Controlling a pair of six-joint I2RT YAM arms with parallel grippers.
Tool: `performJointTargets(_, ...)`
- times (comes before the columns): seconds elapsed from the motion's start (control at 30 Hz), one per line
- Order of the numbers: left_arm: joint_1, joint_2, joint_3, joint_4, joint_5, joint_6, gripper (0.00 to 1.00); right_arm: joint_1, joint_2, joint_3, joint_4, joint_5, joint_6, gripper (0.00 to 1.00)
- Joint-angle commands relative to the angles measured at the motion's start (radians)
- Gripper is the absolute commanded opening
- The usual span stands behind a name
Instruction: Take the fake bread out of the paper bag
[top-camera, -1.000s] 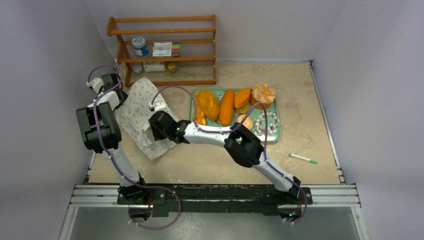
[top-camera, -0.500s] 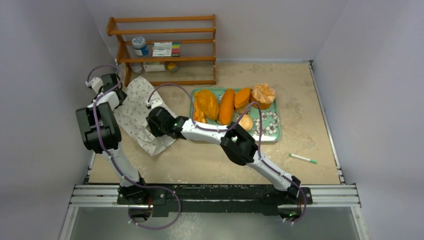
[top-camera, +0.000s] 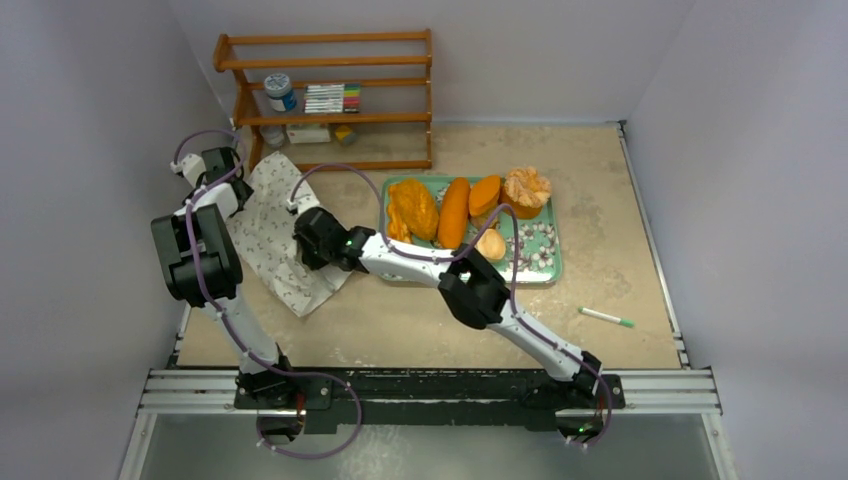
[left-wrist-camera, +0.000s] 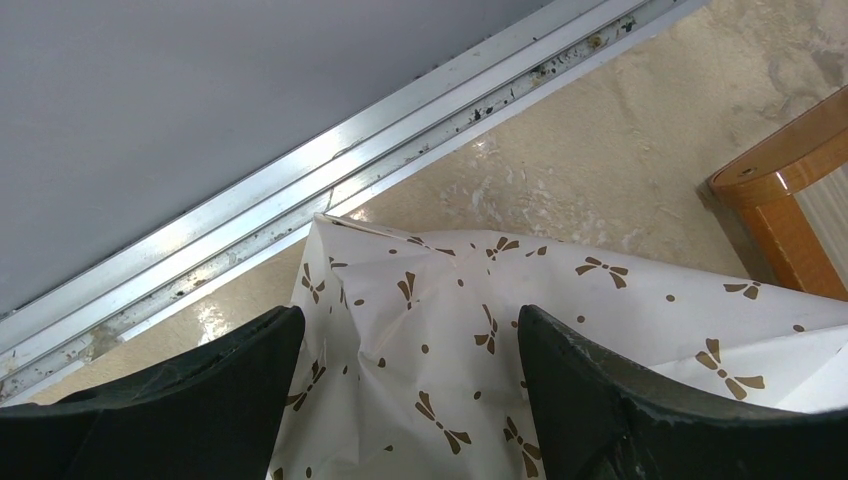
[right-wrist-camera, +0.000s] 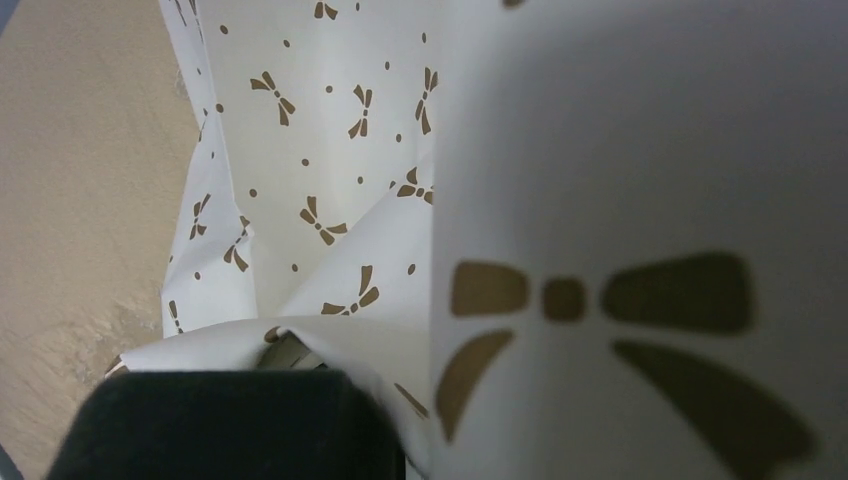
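The paper bag (top-camera: 268, 232), white with small brown motifs, lies creased on the table's left side. My left gripper (top-camera: 232, 180) hovers open over its far corner, the printed paper (left-wrist-camera: 450, 300) showing between the fingers (left-wrist-camera: 410, 340). My right gripper (top-camera: 300, 238) is at the bag's right edge. There, one dark finger (right-wrist-camera: 220, 425) presses against a fold of paper (right-wrist-camera: 330, 230), and a lifted flap (right-wrist-camera: 640, 250) hides the other finger. Fake bread rests on the green tray (top-camera: 545, 265): a lumpy loaf (top-camera: 413, 208), a long loaf (top-camera: 453, 212), a ruffled pastry (top-camera: 526, 187). No bread shows inside the bag.
A wooden shelf (top-camera: 330, 100) with a jar and markers stands behind the bag; its foot (left-wrist-camera: 790, 200) is close to my left gripper. A metal rail (left-wrist-camera: 300, 200) runs along the left wall. A green pen (top-camera: 606, 318) lies at the front right.
My right gripper has slid a little left onto the bag's edge and its jaws have closed on the paper. The left arm has stayed put.
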Motion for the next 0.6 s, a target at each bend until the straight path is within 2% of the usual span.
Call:
performJointTargets(0.0, -0.019, -0.031, -0.017, -0.058, 0.05, -0.015, 0.79, -0.006, -0.091, -0.049, 0.079, -0.028, -0.014, 0.02)
performJointTargets(0.33, -0.018, -0.04, -0.01, -0.058, -0.022, -0.096, 0.8, -0.006, -0.34, -0.34, 0.106, -0.001, -0.035, 0.0)
performJointTargets(0.57, -0.018, -0.048, 0.055, -0.091, -0.028, -0.115, 0.8, -0.005, -0.446, -0.446, 0.063, 0.003, -0.042, 0.0)
